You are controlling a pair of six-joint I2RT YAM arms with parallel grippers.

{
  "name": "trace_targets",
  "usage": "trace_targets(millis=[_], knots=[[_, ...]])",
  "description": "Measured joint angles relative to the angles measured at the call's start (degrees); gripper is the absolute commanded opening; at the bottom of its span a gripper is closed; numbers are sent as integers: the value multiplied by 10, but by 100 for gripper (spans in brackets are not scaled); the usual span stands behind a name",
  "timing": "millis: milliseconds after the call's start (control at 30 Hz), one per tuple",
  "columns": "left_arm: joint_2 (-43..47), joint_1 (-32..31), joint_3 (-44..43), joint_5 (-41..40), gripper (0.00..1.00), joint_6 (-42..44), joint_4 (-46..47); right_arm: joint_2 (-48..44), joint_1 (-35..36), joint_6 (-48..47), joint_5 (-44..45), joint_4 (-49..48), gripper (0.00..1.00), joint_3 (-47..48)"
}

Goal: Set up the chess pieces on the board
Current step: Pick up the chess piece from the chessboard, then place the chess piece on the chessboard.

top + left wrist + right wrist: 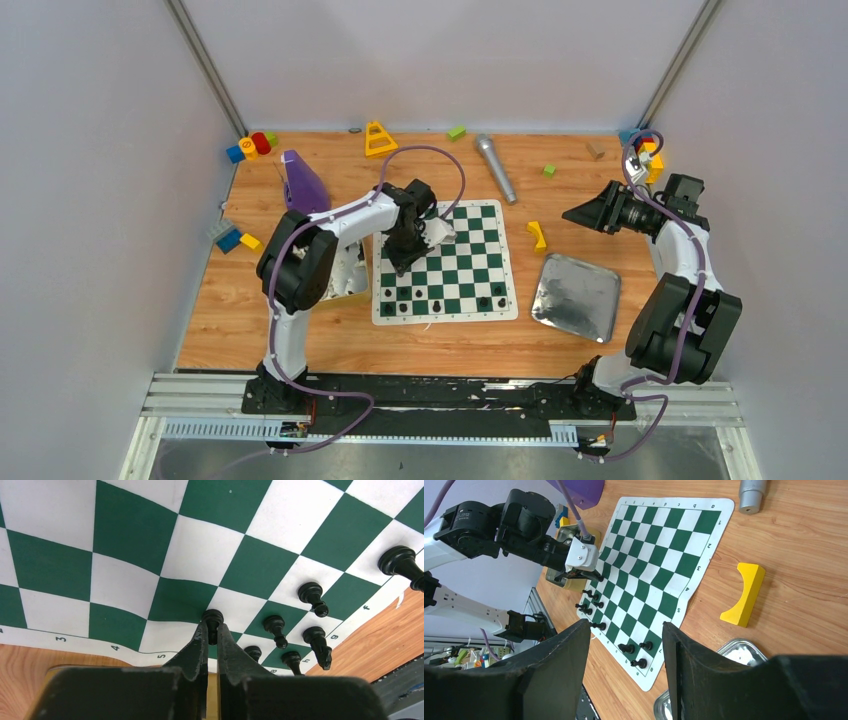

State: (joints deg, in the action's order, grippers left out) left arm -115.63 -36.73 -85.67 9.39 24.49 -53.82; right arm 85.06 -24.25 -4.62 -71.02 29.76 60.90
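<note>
The green and white checkered board [455, 250] lies mid-table. Several black chess pieces [404, 294] stand along its near edge, and the right wrist view shows three more [639, 663] at its near right corner. My left gripper [212, 629] is shut on a black pawn [213, 616], whose base pokes out past the fingertips over the board's left side. Other black pieces [275, 625] stand just to its right. In the top view the left gripper [400, 262] points down at the board's left columns. My right gripper [578, 213] hovers right of the board, open and holding nothing [625, 625].
A shiny metal tray [577, 296] sits right of the board, and another tray [352, 272] lies under the left arm. A yellow curved block [538, 236], a silver microphone [495, 168], a purple scoop [303, 182], a yellow cone [379, 138] and scattered toy blocks [250, 146] ring the board.
</note>
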Motion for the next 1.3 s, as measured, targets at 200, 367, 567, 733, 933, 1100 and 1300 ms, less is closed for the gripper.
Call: trace_targets(millis=[200,367,567,733,933,1100,1300], knots=[[-1,-5,-28,11,6,1,-22,0,0,0,0,0,55,0],[-22,-41,-126,14,6,1,-43,0,0,0,1,0,55,0],[-95,-112,-260,22,7,-2,-68,0,-4,0,3,0,55,0],[-160,-157,-331,26,8,-9,-92,0,-14,0,5,0,55,0],[-201,-186,-382,29,9,-19,-110,0,-22,0,4,0,55,0],[-217,-192,-398,30,10,-25,-115,0,-26,0,2,0,55,0],[-232,-196,-413,29,11,-28,-124,0,-26,0,-1,1,55,0]])
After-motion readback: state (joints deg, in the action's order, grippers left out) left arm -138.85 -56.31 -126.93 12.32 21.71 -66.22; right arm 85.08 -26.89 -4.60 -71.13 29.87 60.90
